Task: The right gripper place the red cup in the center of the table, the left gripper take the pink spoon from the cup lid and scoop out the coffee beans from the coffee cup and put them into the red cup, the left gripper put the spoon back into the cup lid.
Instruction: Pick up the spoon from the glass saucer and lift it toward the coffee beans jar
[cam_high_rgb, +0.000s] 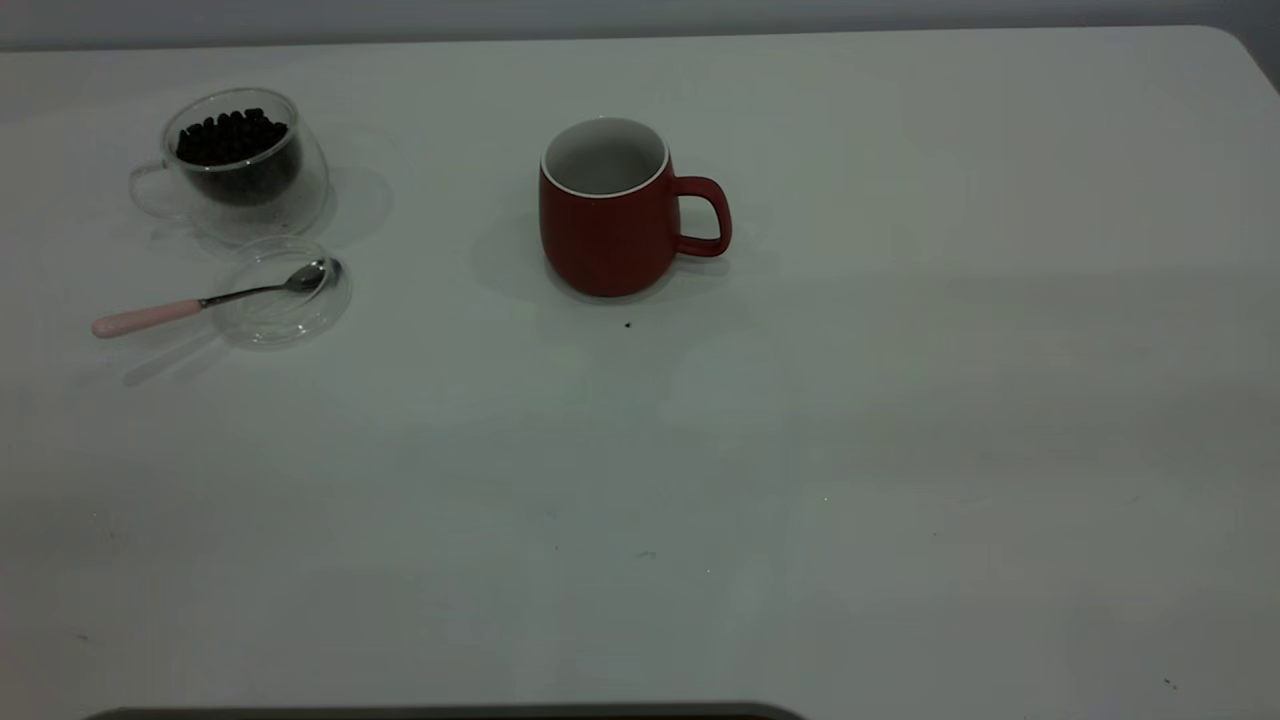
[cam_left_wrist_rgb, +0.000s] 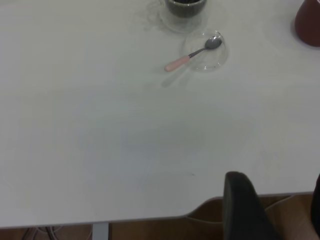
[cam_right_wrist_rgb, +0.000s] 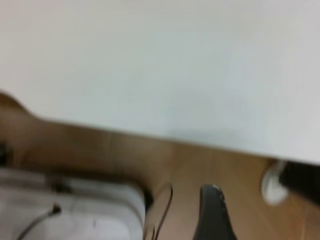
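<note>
The red cup (cam_high_rgb: 605, 235) stands upright and empty near the middle of the table (cam_high_rgb: 850, 450), handle to the right; its edge shows in the left wrist view (cam_left_wrist_rgb: 308, 20). The clear coffee cup (cam_high_rgb: 305, 190) with coffee beans (cam_high_rgb: 232, 138) stands at the far left. In front of it the pink spoon (cam_high_rgb: 200, 302) lies with its bowl in the cup lid (cam_high_rgb: 285, 318) and its handle sticking out to the left. My left gripper (cam_left_wrist_rgb: 277, 207) is open and empty, back over the table's edge, far from the spoon (cam_left_wrist_rgb: 192, 54). My right gripper (cam_right_wrist_rgb: 214, 215) is off the table, over the floor.
Neither arm shows in the exterior view. A few dark specks lie on the table, one just in front of the red cup (cam_high_rgb: 627, 324). A brown floor and a white box (cam_right_wrist_rgb: 70, 210) with cables lie beyond the table's edge.
</note>
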